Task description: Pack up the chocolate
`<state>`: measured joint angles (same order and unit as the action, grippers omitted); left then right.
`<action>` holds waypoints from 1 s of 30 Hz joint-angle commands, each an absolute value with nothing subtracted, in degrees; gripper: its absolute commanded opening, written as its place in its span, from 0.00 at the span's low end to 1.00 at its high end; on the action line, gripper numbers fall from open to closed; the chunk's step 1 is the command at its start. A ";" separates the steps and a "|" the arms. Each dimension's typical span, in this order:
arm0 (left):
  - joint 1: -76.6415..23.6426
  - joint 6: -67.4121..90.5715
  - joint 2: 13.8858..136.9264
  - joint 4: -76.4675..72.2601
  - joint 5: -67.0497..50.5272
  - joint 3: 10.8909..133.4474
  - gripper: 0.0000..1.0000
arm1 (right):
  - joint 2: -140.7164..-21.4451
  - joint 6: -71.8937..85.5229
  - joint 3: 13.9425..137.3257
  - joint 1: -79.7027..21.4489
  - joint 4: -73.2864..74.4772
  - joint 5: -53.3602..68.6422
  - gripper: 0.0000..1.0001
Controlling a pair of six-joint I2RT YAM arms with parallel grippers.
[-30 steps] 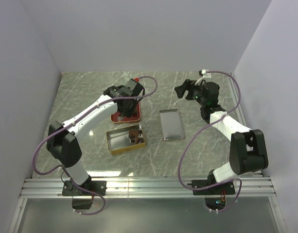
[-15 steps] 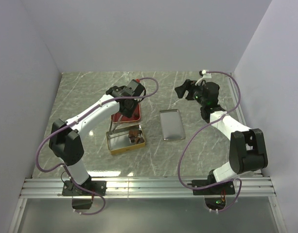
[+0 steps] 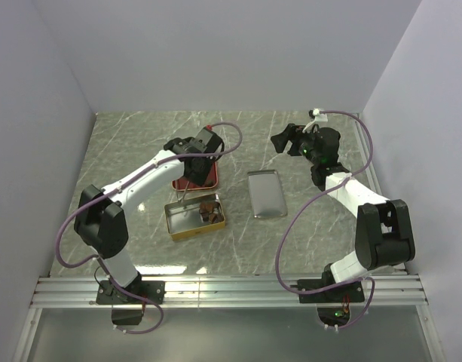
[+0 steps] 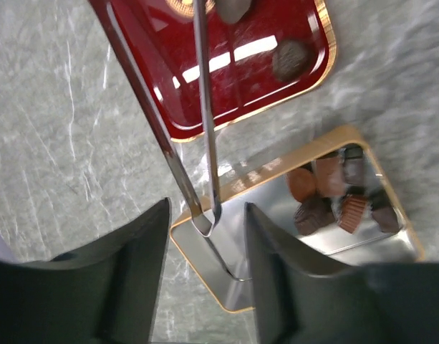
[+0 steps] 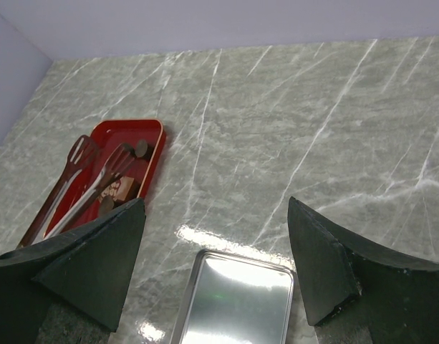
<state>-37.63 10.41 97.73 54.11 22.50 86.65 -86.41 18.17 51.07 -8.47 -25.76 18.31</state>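
Observation:
The gold tin (image 3: 175,228) (image 4: 202,278) holds several chocolate pieces (image 3: 209,210) (image 4: 332,198) at its right end. Another chocolate (image 4: 291,59) lies in the red tray (image 3: 211,179) (image 4: 255,82) behind the tin. Metal tongs (image 3: 184,192) (image 4: 203,154) reach from the tray to the tin, their joined end up at its back rim. My left gripper (image 3: 194,154) (image 4: 205,211) hangs above them with its jaws apart. The joined end shows between the fingers and touches neither. My right gripper (image 3: 280,139) (image 5: 215,265) is open and holds nothing, raised beyond the lid's far end.
A silver lid (image 3: 266,194) (image 5: 237,301) lies flat to the right of the tin, below the right gripper. Grey walls close the marble table on the left, back and right. The arm bases sit on a metal rail (image 3: 231,290) at the near edge.
My left gripper sank a little and its jaws widened. The tongs' joined end swung out of the tray to the tin's back rim. The right arm has not moved.

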 commanded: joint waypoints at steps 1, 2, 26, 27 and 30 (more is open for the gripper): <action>-36.21 15.64 94.49 50.11 24.52 82.10 0.56 | -86.04 18.19 52.73 -8.09 -27.95 18.98 0.87; -35.86 16.17 93.61 47.92 24.43 81.05 0.58 | -86.04 18.28 52.73 -8.09 -28.12 19.07 0.87; -27.77 18.99 93.78 30.15 13.36 67.76 0.70 | -86.31 18.46 52.65 -7.65 -28.39 19.69 0.87; -27.69 18.90 93.87 29.97 13.27 67.76 0.70 | -86.40 18.46 52.56 -7.65 -28.39 19.69 0.87; -26.99 18.81 94.57 29.27 12.57 67.68 0.70 | -86.48 18.46 52.65 -7.73 -28.39 19.60 0.87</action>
